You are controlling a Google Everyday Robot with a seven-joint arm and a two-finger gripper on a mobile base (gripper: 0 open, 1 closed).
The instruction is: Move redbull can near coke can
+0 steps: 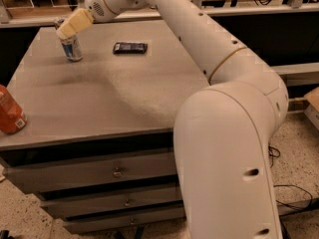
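Note:
The redbull can (73, 49) is slim, silver and blue, and stands upright at the far left of the grey table (119, 98). My gripper (66, 30) is at the can's top and covers its upper part. The coke can (9, 111) is wider and orange-red with a white patch near its base. It stands at the table's near left edge, partly cut off by the picture's edge and far from the redbull can.
A flat black packet (130, 47) lies on the table to the right of the redbull can. My white arm (224, 133) fills the right side. The table has drawers (99, 171) below, and cables lie on the speckled floor (294, 193).

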